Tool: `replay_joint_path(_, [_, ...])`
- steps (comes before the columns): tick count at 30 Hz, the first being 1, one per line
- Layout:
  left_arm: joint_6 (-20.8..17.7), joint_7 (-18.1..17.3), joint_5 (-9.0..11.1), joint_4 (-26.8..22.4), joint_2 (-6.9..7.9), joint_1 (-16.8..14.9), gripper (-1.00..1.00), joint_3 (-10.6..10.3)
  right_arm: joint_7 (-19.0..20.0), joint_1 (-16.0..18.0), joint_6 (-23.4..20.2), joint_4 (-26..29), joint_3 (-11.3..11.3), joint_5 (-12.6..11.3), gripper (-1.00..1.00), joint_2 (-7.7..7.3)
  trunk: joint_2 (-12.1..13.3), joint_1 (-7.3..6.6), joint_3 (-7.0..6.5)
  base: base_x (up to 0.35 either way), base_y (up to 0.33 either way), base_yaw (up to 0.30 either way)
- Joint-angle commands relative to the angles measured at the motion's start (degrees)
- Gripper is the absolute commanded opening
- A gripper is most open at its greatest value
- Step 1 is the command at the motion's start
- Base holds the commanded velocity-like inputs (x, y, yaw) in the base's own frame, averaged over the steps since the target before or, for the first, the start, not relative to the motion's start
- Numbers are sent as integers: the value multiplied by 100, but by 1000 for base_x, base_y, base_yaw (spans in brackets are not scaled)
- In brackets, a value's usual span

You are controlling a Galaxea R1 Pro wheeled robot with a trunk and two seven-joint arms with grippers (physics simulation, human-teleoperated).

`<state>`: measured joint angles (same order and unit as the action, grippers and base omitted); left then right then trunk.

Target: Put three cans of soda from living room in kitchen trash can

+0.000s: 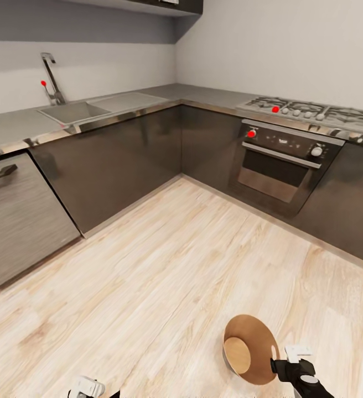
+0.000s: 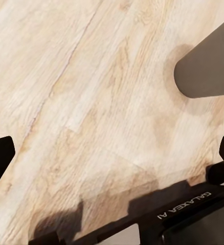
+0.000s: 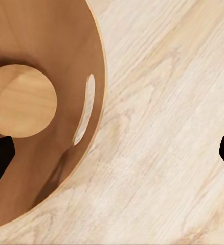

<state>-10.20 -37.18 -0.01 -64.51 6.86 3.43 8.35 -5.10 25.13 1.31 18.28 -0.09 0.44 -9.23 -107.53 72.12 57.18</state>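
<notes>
The tash can (image 1: 250, 348) stands on the wood floor at the bottom of the head view, pale grey outside and tan-brown inside. Its round tan bottom (image 3: 21, 101) is bare. My right gripper (image 1: 292, 362) hangs just right of its rim. In the right wrist view the right gripper (image 3: 112, 155) is open, fingertips wide apart, nothing between them. My left gripper (image 1: 87, 387) sits low at the left; in the left wrist view this gripper (image 2: 112, 153) is open and empty over the floor, with the tash can's grey wall (image 2: 206, 71) nearby. The cans of soda are out of view.
An L-shaped dark kitchen counter (image 1: 148, 97) runs along the far walls, with a sink (image 1: 73, 110) and faucet (image 1: 51, 77) at the left, a gas cooktop (image 1: 309, 110) and oven (image 1: 284, 160) at the right. A dishwasher front (image 1: 15, 221) is at the left. Light wood floor (image 1: 165, 265) lies between.
</notes>
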Motion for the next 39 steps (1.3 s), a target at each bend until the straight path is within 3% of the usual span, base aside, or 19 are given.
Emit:
replay_joint_path(1, [0,0,1,0,0,0,100,0,0,0,1,0,0,0,100,0,-42,23,20,0,0,0])
replay_joint_path(11, [0,1,1,0,0,0,100,0,0,0,1,-1,0,0,100,0,-443,242,221,0,0,0])
replay_joint_path(32, [0,0,1,0,2,0,100,0,0,0,1,-1,0,0,100,0,-1285,703,783,0,0,0])
replay_joint_path(39, [0,1,1,0,0,0,100,0,0,2,1,0,0,0,100,0,-1285,703,839,0,0,0])
